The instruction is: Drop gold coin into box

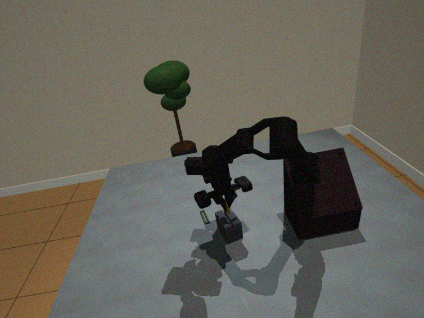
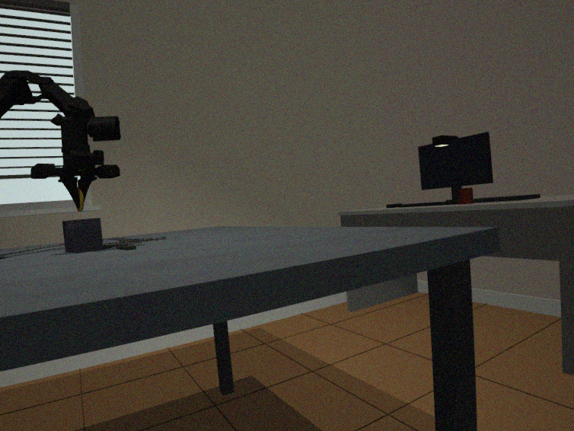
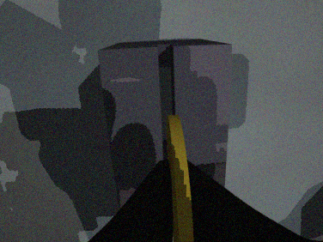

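The gold coin (image 1: pixel 227 208) (image 2: pixel 81 199) (image 3: pixel 181 180) is upright, edge down, held above the box. My gripper (image 1: pixel 226 209) (image 2: pixel 80 206) (image 3: pixel 173 169) is shut on it, pointing down. The grey box (image 1: pixel 231 234) (image 2: pixel 82 236) (image 3: pixel 133 100) stands below, with a visible gap under the coin in the exterior view. Its slot (image 3: pixel 167 90) runs away from the coin in the wrist view; the coin's edge overlaps the slot's right side there and looks slightly turned from it. The fingers hide the slot's near part. The green holder (image 1: pixel 206 222) is empty beside the box.
The arm's dark red-brown base block (image 1: pixel 332 195) stands right of the box in the top view. Arm shadows cross the table (image 1: pixel 136 205) and the box lid. A potted plant (image 1: pixel 183 146) is behind the table, and a desk with a monitor (image 2: pixel 456 162) stands farther off.
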`<control>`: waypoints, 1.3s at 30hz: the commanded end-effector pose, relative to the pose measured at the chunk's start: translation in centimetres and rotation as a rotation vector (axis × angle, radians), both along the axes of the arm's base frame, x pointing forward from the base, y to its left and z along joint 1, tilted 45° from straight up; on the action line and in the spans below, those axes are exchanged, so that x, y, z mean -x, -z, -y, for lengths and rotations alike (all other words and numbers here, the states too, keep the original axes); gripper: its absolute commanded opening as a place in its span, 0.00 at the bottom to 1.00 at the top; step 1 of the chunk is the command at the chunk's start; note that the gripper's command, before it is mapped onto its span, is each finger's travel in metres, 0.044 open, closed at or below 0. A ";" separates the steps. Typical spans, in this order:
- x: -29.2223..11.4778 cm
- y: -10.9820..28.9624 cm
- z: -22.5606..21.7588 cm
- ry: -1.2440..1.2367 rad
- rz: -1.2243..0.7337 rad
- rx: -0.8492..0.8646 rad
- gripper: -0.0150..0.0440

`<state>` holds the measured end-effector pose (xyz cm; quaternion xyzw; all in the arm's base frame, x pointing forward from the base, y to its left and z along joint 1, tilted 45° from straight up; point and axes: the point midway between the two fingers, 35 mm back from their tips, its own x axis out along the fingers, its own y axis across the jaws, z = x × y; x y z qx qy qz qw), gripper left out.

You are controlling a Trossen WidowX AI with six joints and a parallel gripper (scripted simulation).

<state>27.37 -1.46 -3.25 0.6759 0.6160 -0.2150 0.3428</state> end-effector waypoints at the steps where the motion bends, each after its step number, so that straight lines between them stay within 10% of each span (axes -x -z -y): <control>1: 0.0 0.1 -0.2 0.005 -0.004 -0.002 0.25; 24: -0.2 1.2 -1.3 0.007 -0.006 -0.003 0.25; 30: -0.2 1.1 -1.2 0.003 -0.005 0.001 0.52; 39: -0.2 1.1 -1.2 0.003 -0.005 0.001 0.53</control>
